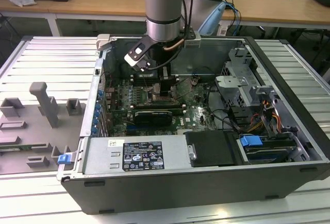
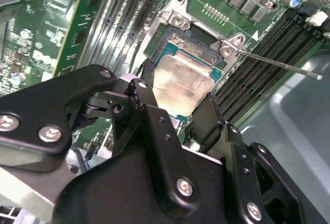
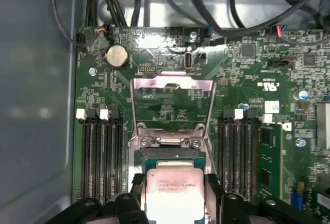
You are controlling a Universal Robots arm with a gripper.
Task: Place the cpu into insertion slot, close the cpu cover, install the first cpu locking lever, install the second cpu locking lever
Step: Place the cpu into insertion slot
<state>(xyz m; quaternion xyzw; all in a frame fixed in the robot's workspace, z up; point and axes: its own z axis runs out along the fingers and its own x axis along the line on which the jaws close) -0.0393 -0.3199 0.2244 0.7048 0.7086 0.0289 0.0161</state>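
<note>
**A:** The claw (image 3: pixel 174 184) is clamped on the chip (image 3: pixel 172 193), with a finger (image 2: pixel 146 80) pressed against each of two opposite edges. The silver top faces up in both wrist views.

**B:** And it's right over the socket (image 3: pixel 170 153), with the cover (image 3: pixel 172 84) flipped open on the far side. Whether it's seated or hanging just above, I can't tell.

**A:** In the exterior view, take the case (image 1: pixel 206 193) as a dial. The claw is working at about ten o'clock off the centre, and the drive cage (image 1: pixel 240 77) is round at two.

**B:** Here's the danger as I see it. If the chip goes in even slightly tilted or twisted, a corner could ride up on the socket's rim. Then the contacts underneath could take the load and bend.

**A:** Letting go unevenly would do the same, with one finger dragging the chip sideways as it opens.

**B:** Watch that thin lever (image 2: pixel 278 64) too. It sticks out free from the socket's corner, near the claw, and a stray nudge could snag it.

**A:** And a knock to that open cover could drop it onto the fingers.
</note>
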